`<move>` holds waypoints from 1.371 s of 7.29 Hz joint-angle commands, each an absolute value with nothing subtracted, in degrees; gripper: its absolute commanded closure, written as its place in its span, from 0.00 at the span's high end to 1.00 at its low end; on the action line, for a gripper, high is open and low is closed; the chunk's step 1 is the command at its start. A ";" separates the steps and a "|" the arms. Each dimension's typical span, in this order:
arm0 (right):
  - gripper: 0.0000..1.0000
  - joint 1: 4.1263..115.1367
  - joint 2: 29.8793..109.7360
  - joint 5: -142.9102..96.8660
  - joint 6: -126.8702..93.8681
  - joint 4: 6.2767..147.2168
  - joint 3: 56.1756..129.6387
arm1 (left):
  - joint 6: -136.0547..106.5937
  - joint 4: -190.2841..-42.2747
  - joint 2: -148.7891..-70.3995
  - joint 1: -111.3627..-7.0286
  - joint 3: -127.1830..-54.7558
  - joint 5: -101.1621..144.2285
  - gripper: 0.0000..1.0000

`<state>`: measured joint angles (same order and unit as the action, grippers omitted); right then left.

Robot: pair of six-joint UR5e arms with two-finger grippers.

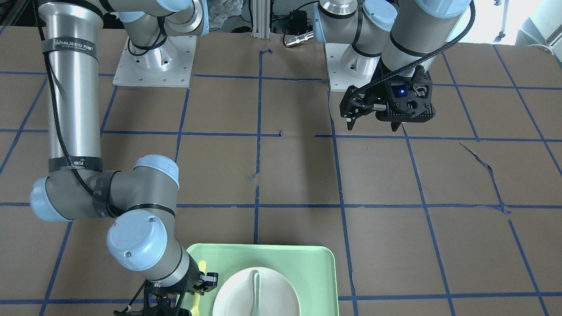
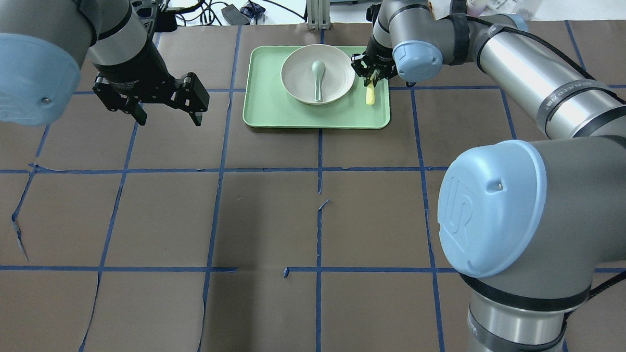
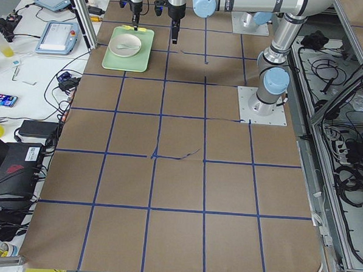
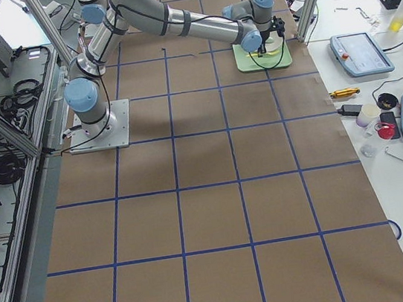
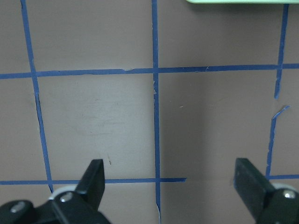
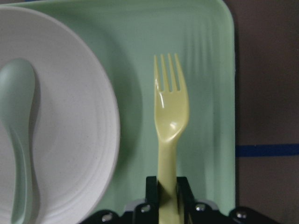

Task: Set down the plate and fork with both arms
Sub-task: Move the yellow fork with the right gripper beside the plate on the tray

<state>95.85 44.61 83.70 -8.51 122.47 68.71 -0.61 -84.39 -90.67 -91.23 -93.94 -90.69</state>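
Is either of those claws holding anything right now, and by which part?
The right gripper pinches the pale-yellow fork by its handle end. The left gripper is open, holding nothing.

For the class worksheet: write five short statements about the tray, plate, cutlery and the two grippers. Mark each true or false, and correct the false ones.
1. The right gripper is shut on the handle of the fork. True.
2. The plate sits on the tray. True.
3. The spoon lies on the tray beside the plate. False: it lies in the plate.
4. The left gripper holds the plate. False: it is open and empty, off to the side of the tray.
5. The fork's tines rest on the plate. False: the fork is over the tray, beside the plate and apart from it.
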 commanded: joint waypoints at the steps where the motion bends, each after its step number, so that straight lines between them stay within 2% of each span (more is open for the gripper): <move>1: 0.13 95.80 43.68 83.06 -7.48 124.37 69.25 | -0.53 -84.46 -90.79 -91.23 -93.96 -90.70 1.00; 2: 0.16 95.80 43.59 83.06 -4.95 124.37 69.69 | -0.53 -84.46 -90.97 -91.23 -94.04 -90.70 1.00; 3: 0.34 95.80 43.59 83.06 -4.40 124.37 70.31 | -0.53 -84.46 -91.05 -91.23 -94.04 -90.70 1.00; 4: 0.47 95.80 43.59 83.14 -4.39 124.37 70.57 | -0.53 -84.46 -91.05 -91.23 -94.04 -90.70 1.00; 6: 0.92 95.80 44.20 84.11 -4.22 124.37 70.66 | -0.53 -84.46 -91.05 -91.23 -94.04 -90.70 1.00; 7: 1.00 95.71 45.95 85.24 -2.39 123.84 71.01 | -0.53 -84.46 -91.05 -91.23 -94.04 -90.70 1.00; 8: 1.00 95.63 50.23 88.91 -1.07 122.53 72.93 | -0.53 -84.46 -90.97 -91.23 -94.04 -90.70 1.00; 10: 1.00 95.10 64.79 93.86 -2.01 115.16 82.39 | -0.53 -84.55 -90.88 -91.23 -94.04 -90.70 1.00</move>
